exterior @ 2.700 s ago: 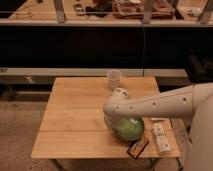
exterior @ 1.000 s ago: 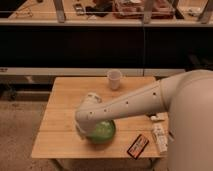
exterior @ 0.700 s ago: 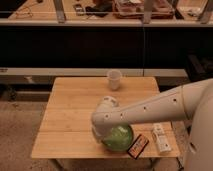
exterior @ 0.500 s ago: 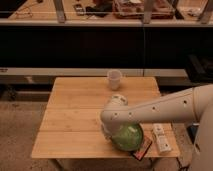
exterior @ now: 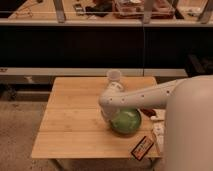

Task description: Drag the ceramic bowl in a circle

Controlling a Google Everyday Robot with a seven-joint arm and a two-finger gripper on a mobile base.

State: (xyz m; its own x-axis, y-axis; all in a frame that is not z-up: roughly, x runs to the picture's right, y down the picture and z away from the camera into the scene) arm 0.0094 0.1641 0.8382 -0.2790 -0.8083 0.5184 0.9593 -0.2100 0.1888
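Gripper [exterior: 111, 116] clenched on bowl [exterior: 126, 121] left rim. Bowl swung back from near-right table [exterior: 75, 120] edge toward centre, clear of box [exterior: 141, 147]. Circle apparently continuing.

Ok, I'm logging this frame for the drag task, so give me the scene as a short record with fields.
bowl: green bowl on the table's right half, upright
gripper: gripper at the bowl's left rim, fingers shut on it
cup: white cup near the far edge, apart from the bowl
box: dark box at the front right corner
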